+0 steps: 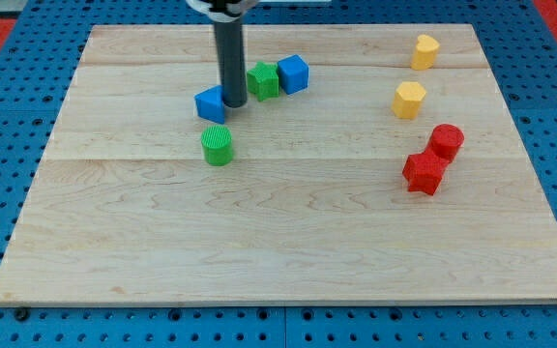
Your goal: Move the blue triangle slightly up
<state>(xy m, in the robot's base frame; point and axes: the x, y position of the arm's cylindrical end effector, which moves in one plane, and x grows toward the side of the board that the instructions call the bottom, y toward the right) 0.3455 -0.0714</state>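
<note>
The blue triangle [210,103] lies on the wooden board [278,242], left of centre in the upper part of the view. My tip [234,102] stands right against its right side, touching it as far as I can tell. A green star-shaped block [263,81] and a blue cube [293,73] sit just to the right of the rod, toward the view's top. A green cylinder [218,146] sits just below the blue triangle.
A yellow block [425,51] and a yellow hexagonal block [409,100] sit at the upper right. A red cylinder [446,141] and a red star-shaped block [424,173] touch each other at the right. Blue pegboard surrounds the board.
</note>
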